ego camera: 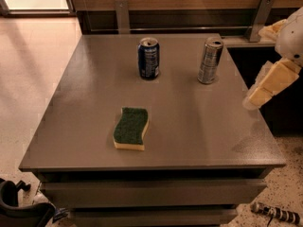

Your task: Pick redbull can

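Note:
The redbull can (209,60), tall, slim and silver-grey, stands upright at the far right of the grey table (189,126). My gripper (265,86), pale yellow-white, hangs at the right edge of the view, over the table's right edge. It is to the right of the can, a little nearer the front, and apart from it. It holds nothing that I can see.
A shorter dark blue can (148,58) stands upright to the left of the redbull can. A green and yellow sponge (131,128) lies near the table's front middle. A wood-panelled wall with metal brackets (259,18) runs behind the table.

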Controlling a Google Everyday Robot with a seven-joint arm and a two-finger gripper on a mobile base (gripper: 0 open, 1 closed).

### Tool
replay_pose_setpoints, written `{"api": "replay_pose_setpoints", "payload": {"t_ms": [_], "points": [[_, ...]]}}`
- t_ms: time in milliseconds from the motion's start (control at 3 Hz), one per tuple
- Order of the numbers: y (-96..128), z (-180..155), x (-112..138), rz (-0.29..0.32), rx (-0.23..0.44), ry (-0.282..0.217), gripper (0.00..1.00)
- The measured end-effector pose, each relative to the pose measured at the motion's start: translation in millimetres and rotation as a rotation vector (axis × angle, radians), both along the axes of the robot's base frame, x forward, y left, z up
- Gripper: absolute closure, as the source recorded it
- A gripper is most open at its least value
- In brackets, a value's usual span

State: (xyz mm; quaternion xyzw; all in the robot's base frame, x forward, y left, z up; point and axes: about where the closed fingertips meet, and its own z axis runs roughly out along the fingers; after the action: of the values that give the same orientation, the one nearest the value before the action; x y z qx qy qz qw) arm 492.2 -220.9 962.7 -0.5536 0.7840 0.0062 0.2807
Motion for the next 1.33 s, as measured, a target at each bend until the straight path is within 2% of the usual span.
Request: {"api": "replay_pose_setpoints", "payload": {"t_ms": [333, 667, 1000, 1333], "points": [[3, -16, 48, -0.034, 0.206, -0.089, 0.00], [-4, -23, 89, -0.083, 0.355, -0.196, 0.00], [-13, -34, 114, -0.123, 0.468, -0.265, 0.00], [-22, -53, 128, -0.155, 0.610, -0.269, 0.00]]}}
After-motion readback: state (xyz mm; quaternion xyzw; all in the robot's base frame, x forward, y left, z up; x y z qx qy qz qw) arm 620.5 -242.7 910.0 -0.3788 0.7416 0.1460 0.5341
